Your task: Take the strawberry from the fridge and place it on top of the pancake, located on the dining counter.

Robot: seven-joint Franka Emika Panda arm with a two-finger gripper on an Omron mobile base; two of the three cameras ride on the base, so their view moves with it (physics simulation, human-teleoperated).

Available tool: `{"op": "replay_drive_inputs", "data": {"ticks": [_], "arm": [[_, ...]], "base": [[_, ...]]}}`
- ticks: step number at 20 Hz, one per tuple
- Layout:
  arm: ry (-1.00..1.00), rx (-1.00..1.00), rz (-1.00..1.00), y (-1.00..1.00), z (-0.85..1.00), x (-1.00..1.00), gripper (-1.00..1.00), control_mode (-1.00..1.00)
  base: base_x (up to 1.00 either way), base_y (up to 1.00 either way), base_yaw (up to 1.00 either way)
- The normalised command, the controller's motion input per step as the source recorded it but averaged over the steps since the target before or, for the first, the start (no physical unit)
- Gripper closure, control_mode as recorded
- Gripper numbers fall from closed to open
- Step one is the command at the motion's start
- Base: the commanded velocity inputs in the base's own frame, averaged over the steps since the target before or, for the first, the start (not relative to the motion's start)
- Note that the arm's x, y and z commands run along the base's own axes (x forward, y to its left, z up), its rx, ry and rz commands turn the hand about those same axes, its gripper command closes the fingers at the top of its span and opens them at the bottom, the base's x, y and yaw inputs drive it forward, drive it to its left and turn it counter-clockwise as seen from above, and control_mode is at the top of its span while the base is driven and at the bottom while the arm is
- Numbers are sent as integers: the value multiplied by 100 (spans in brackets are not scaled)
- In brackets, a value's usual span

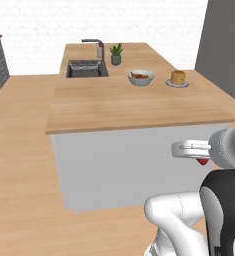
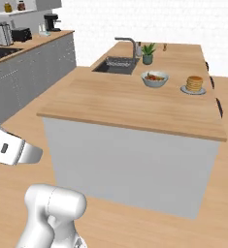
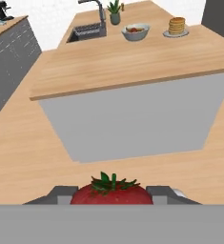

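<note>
My claw (image 3: 112,199) is closed on the strawberry (image 3: 111,194). In the hand view the red berry with its green leaves sits at the bottom middle of the frame, pressed between my two grey fingers (image 3: 61,194), one on each side and both touching it. In the left base view my claw (image 1: 201,154) is at the right edge, in front of the grey side of the counter, and a small red piece of the strawberry (image 1: 203,161) shows just under it.

The dining counter (image 1: 114,105) fills the middle of the left base view, with its light wood top and grey base. The pancake (image 1: 177,77) stands on its grey plate (image 1: 170,83) in the upper right part of the counter top, well apart from my claw. Just to the left of it is a white bowl (image 1: 140,77) with mixed fruit. Further up and left are a small potted plant (image 1: 116,54), a dark tap (image 1: 96,47) and the sink (image 1: 86,68).

In the right base view the pancake (image 2: 194,84) is at the upper right, the bowl (image 2: 154,79) beside it on the left. At the upper left of this view, a long counter with grey cabinets (image 2: 25,68) carries a coffee machine (image 2: 51,22).
</note>
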Motion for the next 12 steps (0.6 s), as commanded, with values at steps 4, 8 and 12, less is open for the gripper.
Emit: {"op": "replay_drive_inputs", "data": {"ticks": [4, 8, 12], "arm": [[0, 0, 0, 0, 0, 0, 100, 100], [0, 0, 0, 0, 0, 0, 100, 100], [0, 0, 0, 0, 0, 0, 100, 100]], "base": [[15, -100, -7], [29, -100, -5], [46, -100, -4]]}}
